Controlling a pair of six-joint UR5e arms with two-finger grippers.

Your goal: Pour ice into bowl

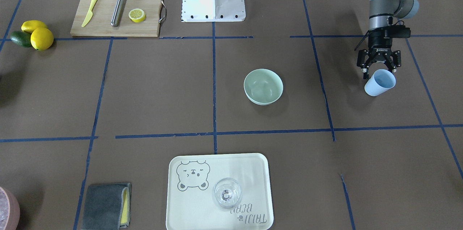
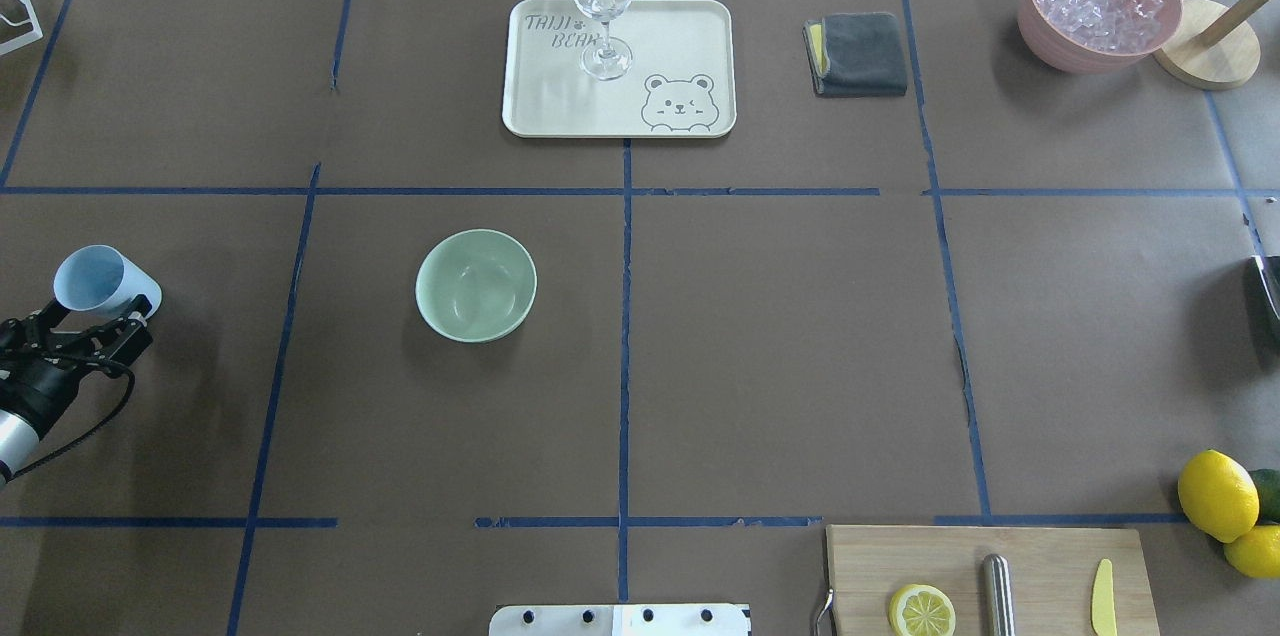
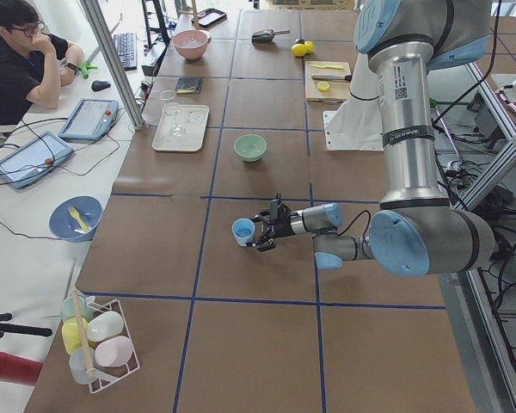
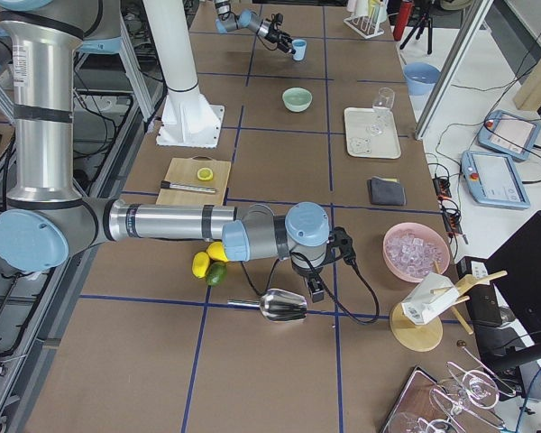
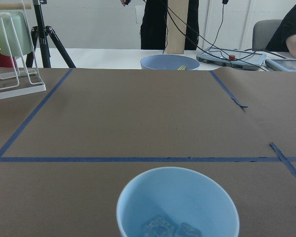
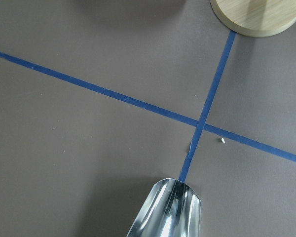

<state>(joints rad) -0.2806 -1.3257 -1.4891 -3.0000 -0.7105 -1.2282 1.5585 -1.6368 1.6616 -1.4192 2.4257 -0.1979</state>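
My left gripper [image 1: 379, 72] is open at the base of a light blue cup [image 1: 379, 82] that stands on the table, at the robot's far left. In the left wrist view the cup [image 5: 177, 205] has a few clear ice cubes [image 5: 170, 228] at its bottom. The pale mint-green bowl [image 1: 263, 86] stands empty near the table's middle, well apart from the cup [image 2: 100, 281]. The right arm shows mainly in the exterior right view, over a metal scoop [image 4: 284, 305]. Its gripper is open. The scoop's mouth [image 6: 170, 207] fills the bottom of the right wrist view.
A pink container [image 2: 1100, 1] full of ice cubes stands by a wooden stand [image 2: 1205, 56]. A tray [image 1: 253, 172] carries a wine glass [image 1: 226, 193]. There are also a grey cloth [image 1: 106, 206], a cutting board [image 1: 101, 24] with a knife, a rod and a lemon half, and loose lemons [image 1: 41, 38].
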